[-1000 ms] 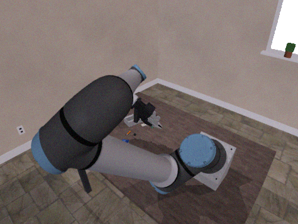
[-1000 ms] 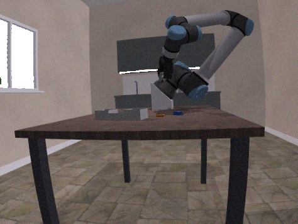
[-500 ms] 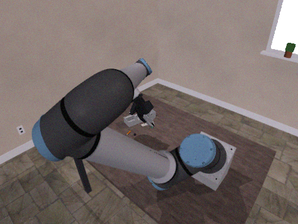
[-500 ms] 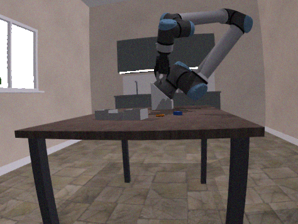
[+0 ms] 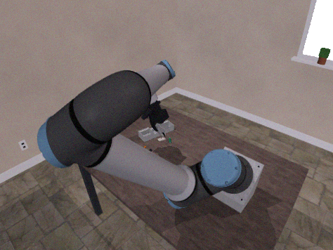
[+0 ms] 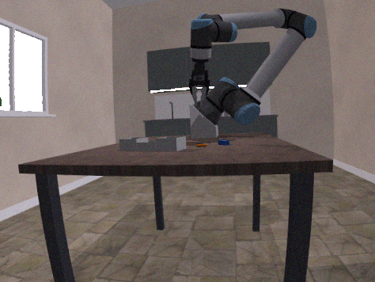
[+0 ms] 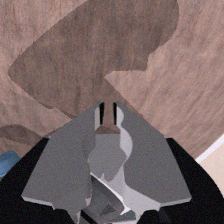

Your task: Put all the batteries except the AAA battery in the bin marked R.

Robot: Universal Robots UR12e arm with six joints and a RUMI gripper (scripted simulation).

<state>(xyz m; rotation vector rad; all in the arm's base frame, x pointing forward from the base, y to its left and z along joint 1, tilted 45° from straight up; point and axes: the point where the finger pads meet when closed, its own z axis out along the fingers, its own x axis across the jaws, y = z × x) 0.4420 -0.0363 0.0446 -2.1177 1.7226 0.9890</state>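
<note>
Task's things: small orange piece [image 5: 145, 147] [image 6: 201, 145], elongated, lying on the tabletop [image 5: 281, 175] [image 6: 237, 158] [image 7: 190, 75] near the grey bins; battery type not readable. Green piece [image 5: 170, 140] and white piece [image 5: 161, 139] lie close together on the bins' near side in the top view. Small dark piece [image 5: 151, 150] near the orange one. Blue piece [image 6: 223, 142] also on the tabletop, apart from the orange one. Which of these are batteries: cannot tell.

Containers: two open grey bins, one [image 5: 149, 137] partly hidden by the arm, the other [image 5: 170, 130] partly behind the pincer. Both upright. Lettering not legible, so the R bin cannot be identified.

Pincer [image 5: 162, 134] [image 6: 198, 104] [image 7: 108, 103]: raised above the tabletop, pointing down, fingers drawn nearly together, nothing pinched. Arm [image 5: 116, 102] [image 6: 273, 20] bent, mounted on a pale block [image 5: 258, 172] [image 6: 203, 131].
</note>
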